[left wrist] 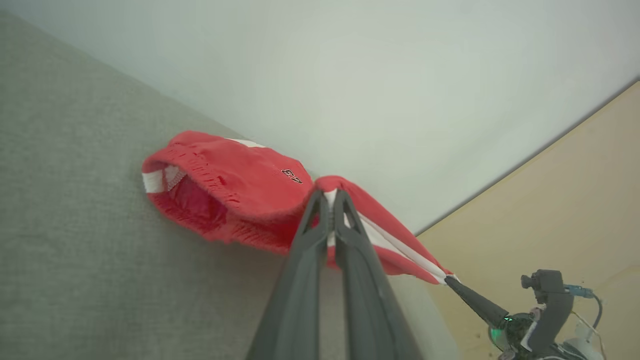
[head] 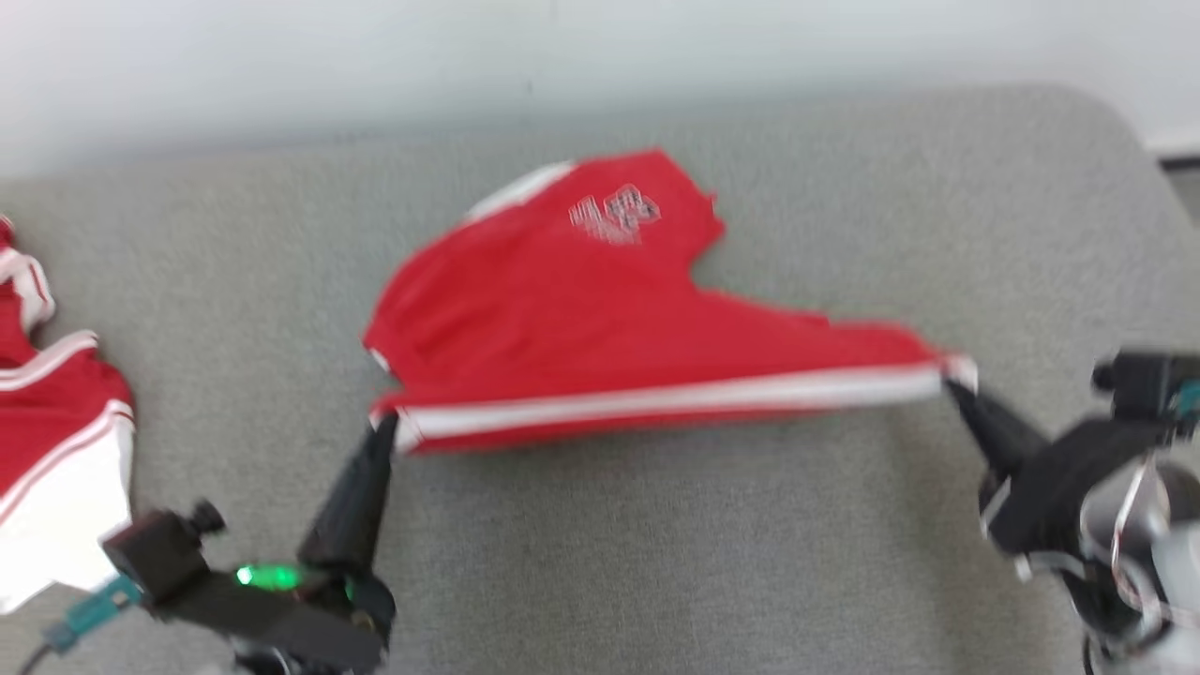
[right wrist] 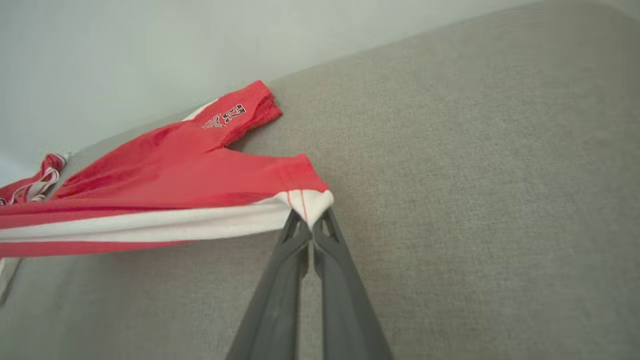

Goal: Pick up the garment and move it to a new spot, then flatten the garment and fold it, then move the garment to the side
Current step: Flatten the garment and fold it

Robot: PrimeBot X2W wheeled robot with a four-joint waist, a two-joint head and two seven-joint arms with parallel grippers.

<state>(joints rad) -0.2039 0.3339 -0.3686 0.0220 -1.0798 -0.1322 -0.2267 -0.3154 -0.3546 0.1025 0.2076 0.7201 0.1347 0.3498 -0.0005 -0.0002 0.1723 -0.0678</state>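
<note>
An other garment (head: 56,412) lies at the far left of the grey surface (head: 656,562). The left jaws are clamped on the near left corner of the red garment (head: 581,319), and the right jaws on its white-striped right corner. Its near edge is stretched between them and its far part rests mid-surface. This looks like the flattening step. Next, lay the edge down taut and level before letting go.
</note>
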